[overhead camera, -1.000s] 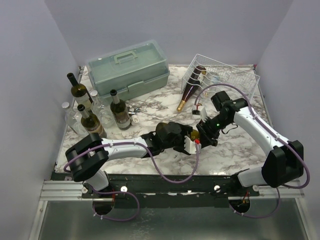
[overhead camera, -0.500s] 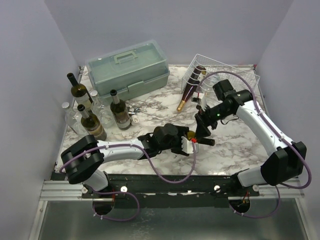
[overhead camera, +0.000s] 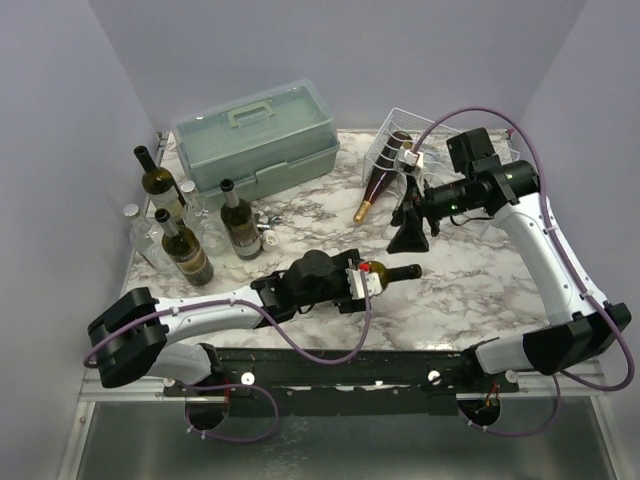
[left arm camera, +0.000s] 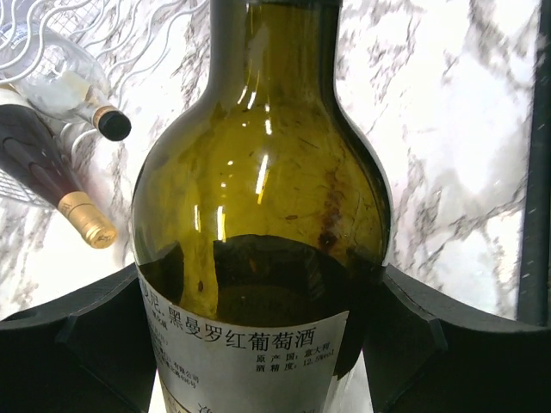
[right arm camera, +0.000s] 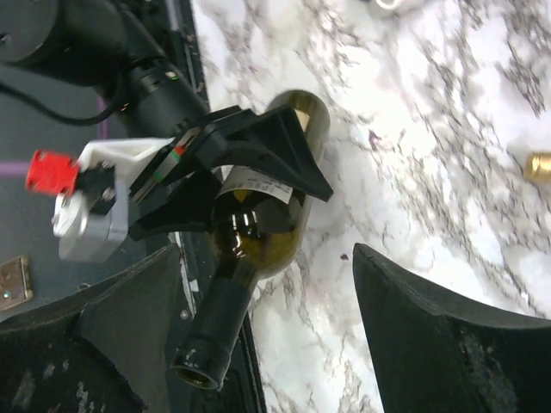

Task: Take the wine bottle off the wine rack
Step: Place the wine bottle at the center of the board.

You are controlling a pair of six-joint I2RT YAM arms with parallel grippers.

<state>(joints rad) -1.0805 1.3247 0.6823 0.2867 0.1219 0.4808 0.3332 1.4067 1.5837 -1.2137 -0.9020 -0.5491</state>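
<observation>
Right jaws have swung back toward the wine rack (overhead camera: 490,150) at far right, open and empty. Left jaws grip the wine bottle (overhead camera: 398,271), horizontal over the near-centre counter (overhead camera: 470,285), well off the rack. Risk: if we release here, round glass rolls.

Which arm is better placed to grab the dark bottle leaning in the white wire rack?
Right. The right pincer, open and empty, hangs close beside the wine rack and its dark bottle; the left pincer is shut on a green wine bottle, farther off.
</observation>
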